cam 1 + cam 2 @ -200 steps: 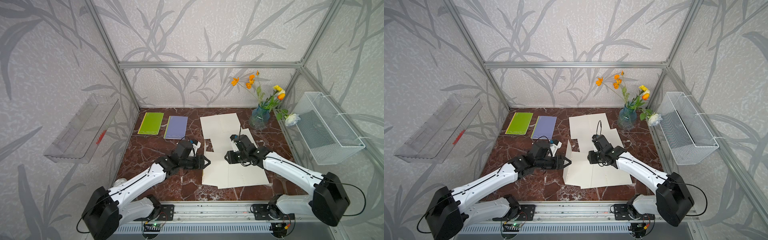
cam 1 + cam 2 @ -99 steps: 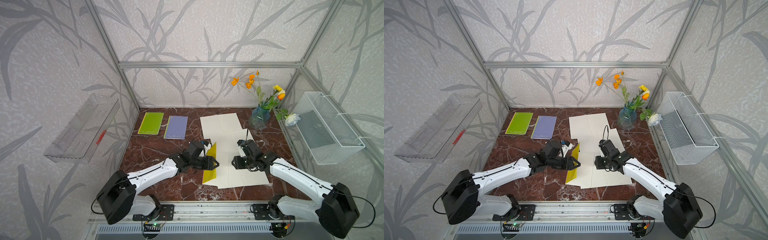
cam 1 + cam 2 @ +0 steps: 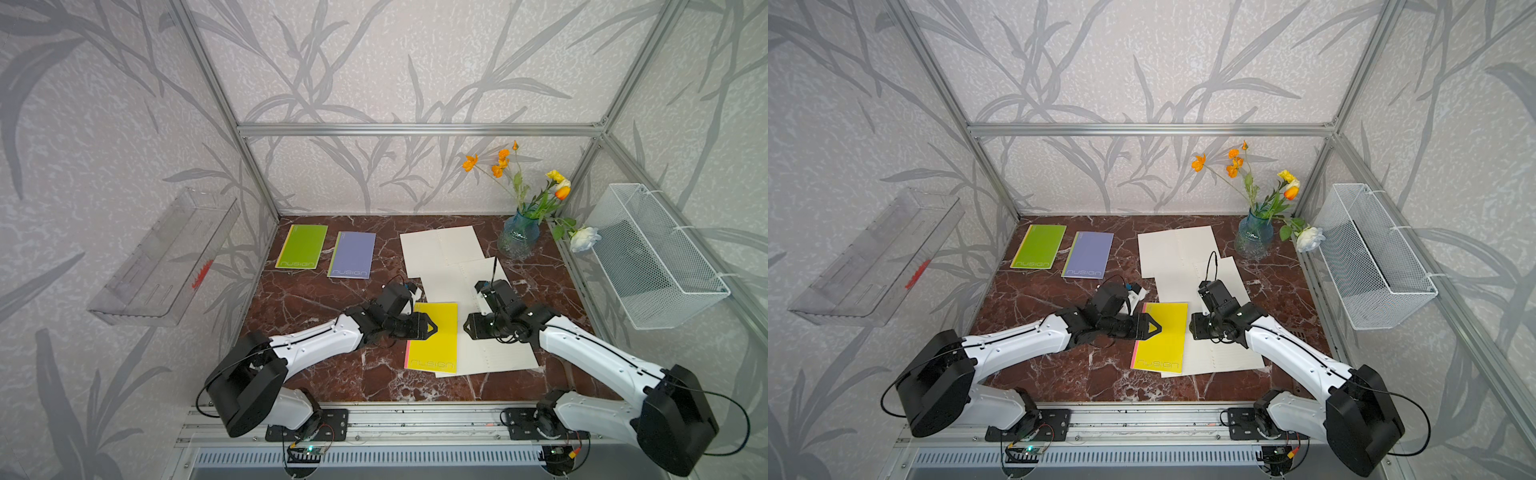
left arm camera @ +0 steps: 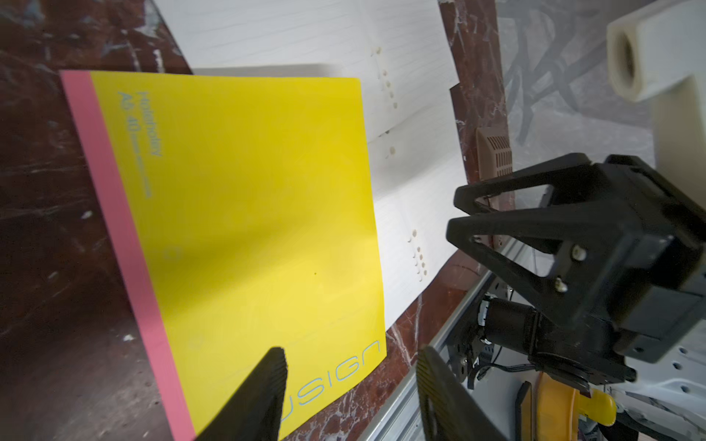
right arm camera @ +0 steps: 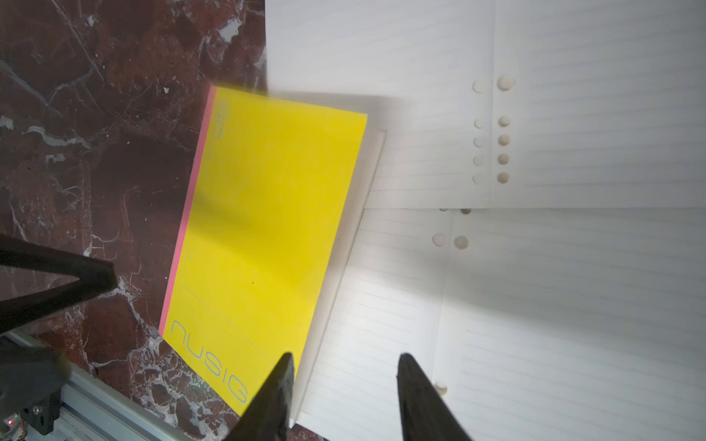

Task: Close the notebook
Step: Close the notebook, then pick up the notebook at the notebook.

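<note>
Left pincer over yellow notebook, right beside it.

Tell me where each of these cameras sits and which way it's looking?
Top views: high at the front, looking down at both arms, the yellow notebook and loose pages.
Left wrist: on the left arm, looking past left gripper at the notebook and right gripper.
Right wrist: on the right arm, looking past right gripper at it.
All share the notebook.

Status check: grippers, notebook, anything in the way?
Left gripper open, empty. Right gripper open, empty. Yellow notebook nearly closed, cover slightly raised, partly on loose sheets. Nothing blocking.
</note>
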